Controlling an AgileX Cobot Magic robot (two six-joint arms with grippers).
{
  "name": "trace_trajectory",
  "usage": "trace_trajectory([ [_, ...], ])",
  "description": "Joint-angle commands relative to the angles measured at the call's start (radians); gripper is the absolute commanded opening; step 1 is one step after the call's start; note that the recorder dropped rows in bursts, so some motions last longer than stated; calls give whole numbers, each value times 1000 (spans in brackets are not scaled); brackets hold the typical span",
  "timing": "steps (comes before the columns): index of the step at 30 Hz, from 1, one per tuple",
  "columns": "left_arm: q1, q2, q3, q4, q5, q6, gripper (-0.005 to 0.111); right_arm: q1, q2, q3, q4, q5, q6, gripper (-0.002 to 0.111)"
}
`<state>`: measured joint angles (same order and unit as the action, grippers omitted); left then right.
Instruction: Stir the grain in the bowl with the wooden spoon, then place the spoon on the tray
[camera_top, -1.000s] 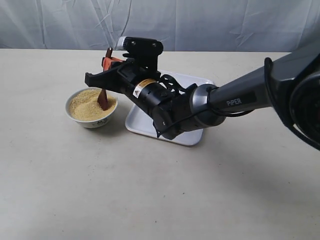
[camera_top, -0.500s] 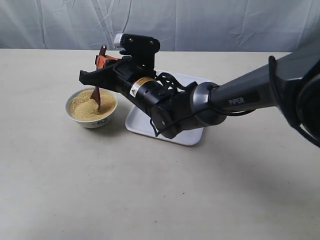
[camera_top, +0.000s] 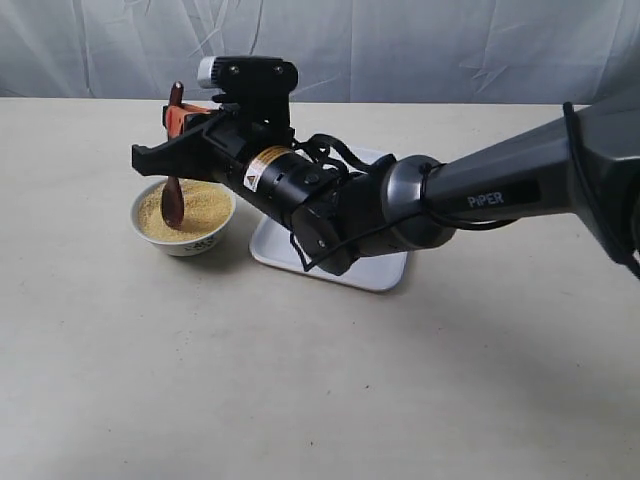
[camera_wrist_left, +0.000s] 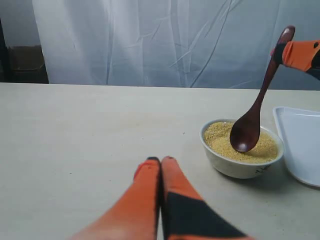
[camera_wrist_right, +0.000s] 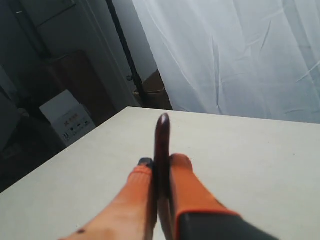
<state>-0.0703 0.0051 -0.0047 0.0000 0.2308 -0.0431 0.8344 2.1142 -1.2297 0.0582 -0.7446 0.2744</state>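
Note:
The white bowl (camera_top: 185, 243) of yellow-tan grain (camera_top: 200, 207) stands left of the white tray (camera_top: 380, 272). My right gripper (camera_top: 180, 118) reaches across above the bowl, shut on the handle of the dark wooden spoon (camera_top: 172, 200), whose oval end dips into the grain at the bowl's left side. In the right wrist view the spoon handle (camera_wrist_right: 162, 135) sticks up between the orange fingers (camera_wrist_right: 181, 172). The left wrist view shows the bowl (camera_wrist_left: 240, 165), the spoon (camera_wrist_left: 246, 134) and the tray (camera_wrist_left: 302, 145); my left gripper (camera_wrist_left: 161, 161) is shut on nothing, high over the table and apart from the bowl.
The black right arm (camera_top: 420, 205) stretches over the tray and hides most of it. A pale cloth backdrop (camera_top: 400, 45) hangs behind the beige table (camera_top: 300, 380). Beyond the table's far side are a dark stand and boxes (camera_wrist_right: 65, 117).
My right gripper has carried the spoon leftward across the bowl, from its right side to its left, with the spoon end staying in the grain. The left gripper's earlier state is not shown.

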Motion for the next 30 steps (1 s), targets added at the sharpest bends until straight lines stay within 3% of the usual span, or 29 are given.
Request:
trace_trajectory([
  [1,1,-5,5,0,-5,-1,0,4,18,-2,-8,6,-8,-1],
  [16,1,-5,5,0,-5,-1,0,-9,-5,-2,165,-67,-199,-1],
  [30,1,-5,5,0,-7,1,0,0,75,-2,100,-59,-98,-1],
])
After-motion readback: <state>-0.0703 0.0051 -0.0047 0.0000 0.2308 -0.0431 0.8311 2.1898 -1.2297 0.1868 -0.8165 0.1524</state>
